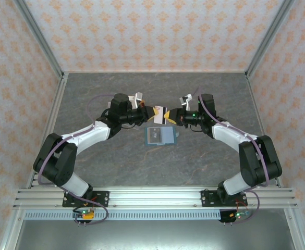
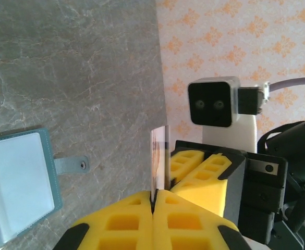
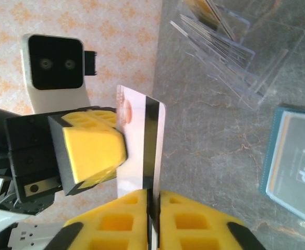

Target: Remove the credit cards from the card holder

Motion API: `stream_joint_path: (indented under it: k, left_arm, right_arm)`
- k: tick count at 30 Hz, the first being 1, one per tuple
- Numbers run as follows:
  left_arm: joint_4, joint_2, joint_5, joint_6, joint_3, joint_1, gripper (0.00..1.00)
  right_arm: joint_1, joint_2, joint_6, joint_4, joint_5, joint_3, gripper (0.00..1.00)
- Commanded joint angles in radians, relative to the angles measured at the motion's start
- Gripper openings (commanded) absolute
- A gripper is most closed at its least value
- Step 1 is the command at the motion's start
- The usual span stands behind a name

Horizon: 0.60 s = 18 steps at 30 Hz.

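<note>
Though edge-on to the left wrist, the card (image 3: pixel 142 135) faces the right.

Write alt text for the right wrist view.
A dark-striped credit card is being released by the right pincer from below and gripped by the left pincer from the left. Behind, on the table, lie a clear tray and the open teal card holder.
</note>
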Motion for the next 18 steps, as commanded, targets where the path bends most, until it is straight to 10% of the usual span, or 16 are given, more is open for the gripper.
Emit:
stream_joint_path:
  k: [1,7,18]
  left_arm:
    - [-0.044,-0.005,-0.031,0.037,0.000,0.010,0.00]
    - [-0.339,-0.104,-0.232,0.150,0.020,0.017,0.00]
    - [-1.031,-0.216,-0.967,0.199,0.243,0.060,0.00]
  right_arm:
    - [0.006,-0.012,-0.113,-0.157,0.048,0.056,0.30]
    - [0.006,-0.019,-0.223,-0.352,0.178,0.104,0.63]
    - [0.006,-0.048,-0.353,-0.551,0.419,0.131,0.84]
